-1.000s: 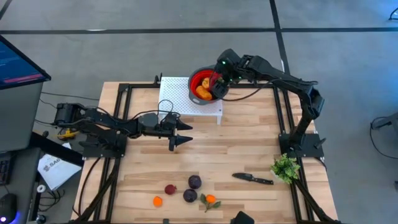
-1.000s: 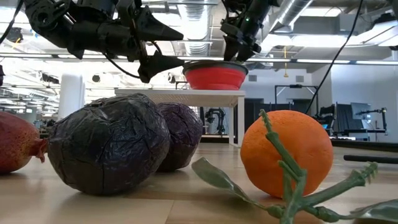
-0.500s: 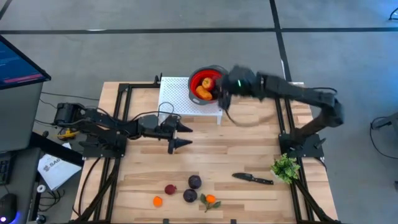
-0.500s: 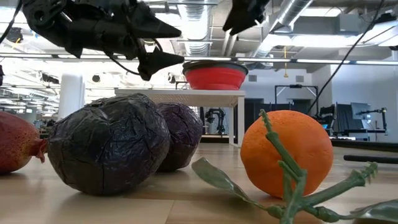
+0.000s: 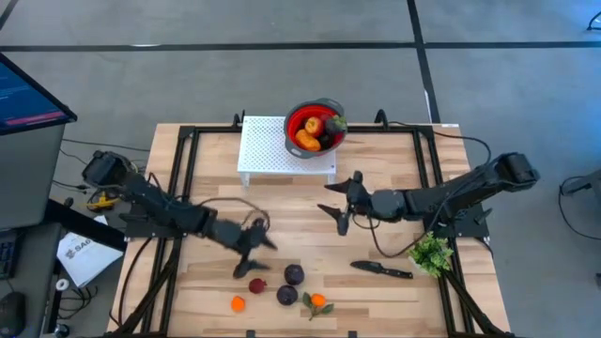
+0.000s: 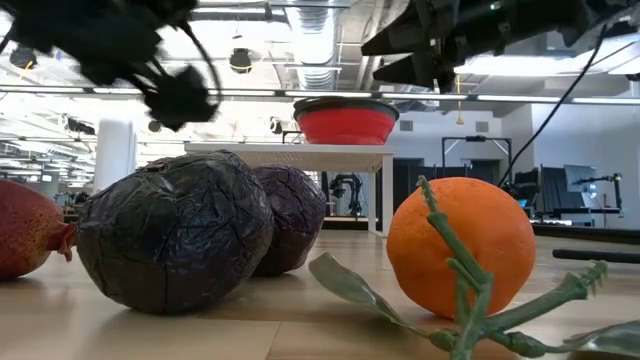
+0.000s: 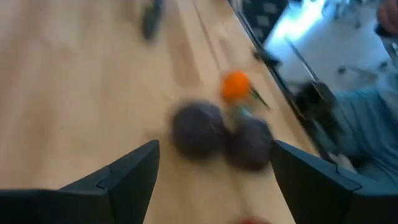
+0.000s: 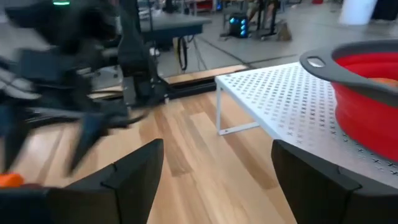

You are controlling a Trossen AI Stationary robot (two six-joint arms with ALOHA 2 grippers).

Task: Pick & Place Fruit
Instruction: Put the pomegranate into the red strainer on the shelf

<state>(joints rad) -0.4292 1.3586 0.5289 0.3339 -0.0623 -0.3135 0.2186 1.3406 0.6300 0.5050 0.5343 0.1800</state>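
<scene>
Five fruit lie near the table's front edge: two dark purple ones (image 5: 294, 274) (image 5: 286, 295), a red one (image 5: 256, 285), a small orange one (image 5: 238, 303) and an orange with green leaves (image 5: 317, 301). Other fruit sit in the red bowl (image 5: 299, 118) on the white rack (image 5: 272, 148). My left gripper (image 5: 255, 258) hangs open just left of and above the loose fruit, the purple pair (image 7: 198, 127) ahead of its fingers. Over the table's middle, my right gripper (image 5: 331, 199) stands open, pointing left, with nothing between its fingers (image 8: 217, 143).
A black knife (image 5: 380, 269) lies right of the fruit, and a green leafy bunch (image 5: 432, 252) lies by the right arm's base. Bare wood stretches between the rack and the fruit. A person's sleeve (image 7: 367, 118) shows beyond the table's near edge.
My right gripper has drawn away from the bowl, gone down and toward the near edge to the table's middle, and tipped from pointing down to nearly level. My left gripper has swung toward the near edge, to just beside the loose fruit. Both stay open.
</scene>
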